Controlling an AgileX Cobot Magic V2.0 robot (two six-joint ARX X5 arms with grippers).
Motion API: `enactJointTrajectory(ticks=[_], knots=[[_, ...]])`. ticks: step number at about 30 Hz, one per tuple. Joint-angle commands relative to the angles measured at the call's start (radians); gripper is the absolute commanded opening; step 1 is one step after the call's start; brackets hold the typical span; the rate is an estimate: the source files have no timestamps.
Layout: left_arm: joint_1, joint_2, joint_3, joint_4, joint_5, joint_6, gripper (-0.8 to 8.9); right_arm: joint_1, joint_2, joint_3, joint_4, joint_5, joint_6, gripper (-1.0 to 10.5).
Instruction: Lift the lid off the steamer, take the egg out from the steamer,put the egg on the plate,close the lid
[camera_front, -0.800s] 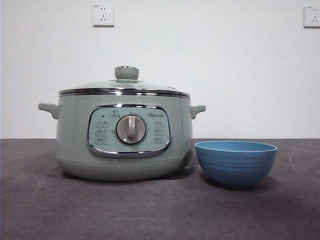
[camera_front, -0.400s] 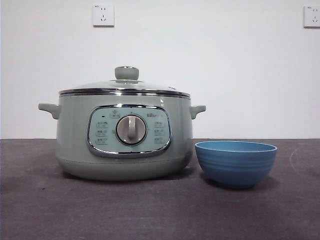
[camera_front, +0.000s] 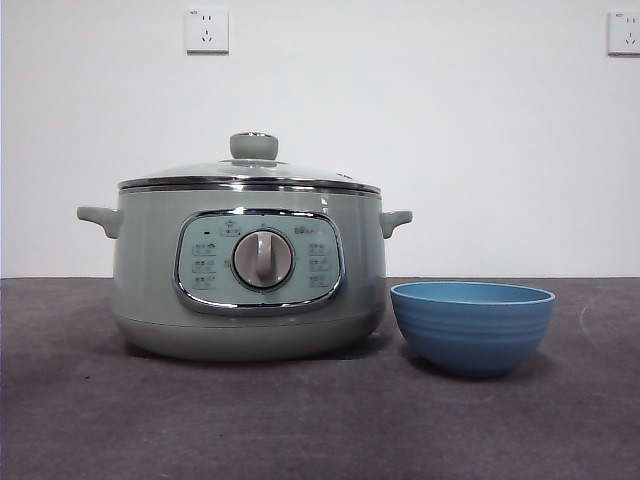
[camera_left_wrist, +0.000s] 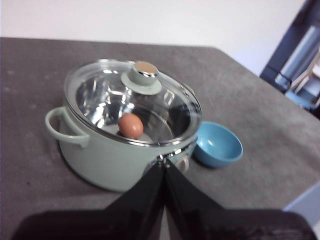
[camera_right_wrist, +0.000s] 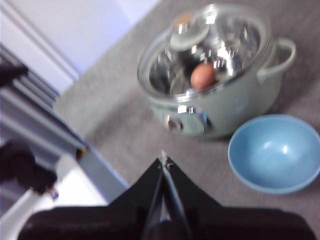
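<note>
The pale green steamer (camera_front: 248, 275) stands on the grey table with its glass lid (camera_front: 250, 170) on, knob on top. Through the lid a brown egg (camera_left_wrist: 130, 125) lies inside the pot; the egg also shows in the right wrist view (camera_right_wrist: 202, 75). The blue plate (camera_front: 471, 325), a small bowl, stands empty just right of the pot. My left gripper (camera_left_wrist: 163, 162) is shut and empty, held above the table short of the pot (camera_left_wrist: 115, 150). My right gripper (camera_right_wrist: 162, 160) is shut and empty, held high, short of the pot (camera_right_wrist: 225, 100) and the bowl (camera_right_wrist: 275, 152).
A white wall with two sockets (camera_front: 206, 30) stands behind the table. The table's edge runs near the pot in the right wrist view (camera_right_wrist: 95, 145), with floor and furniture beyond. No arm shows in the front view.
</note>
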Motion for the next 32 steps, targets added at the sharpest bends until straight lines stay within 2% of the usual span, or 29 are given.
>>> enactJointTrajectory(ticks=[1,10,12,13,17,21,25,32], knots=[[0.003,0.026,0.037,-0.044,0.006,0.079,-0.07,0.013,0.027,0.032,-0.071,-0.005,-0.127,-0.1],[0.003,0.050,0.064,-0.079,0.007,0.084,0.01,0.028,0.040,0.037,-0.078,-0.002,-0.132,0.0],[0.003,0.053,0.064,-0.081,0.007,0.073,0.21,0.028,0.040,0.037,-0.078,-0.002,-0.132,0.6],[0.003,0.053,0.064,-0.080,0.008,0.067,0.73,0.028,0.040,0.037,-0.078,-0.002,-0.132,1.3],[0.003,0.055,0.064,-0.070,0.020,0.065,5.09,0.028,0.040,0.037,-0.077,-0.001,-0.128,5.2],[0.003,0.060,0.064,-0.024,0.060,0.060,5.22,0.028,0.040,0.037,-0.077,-0.001,-0.121,5.4],[0.002,0.090,0.064,0.053,0.075,0.017,5.22,0.028,0.040,0.037,-0.074,-0.001,-0.121,5.4],[-0.010,0.224,0.100,0.159,0.132,0.014,5.22,0.028,0.040,0.037,-0.074,0.000,-0.121,5.4]])
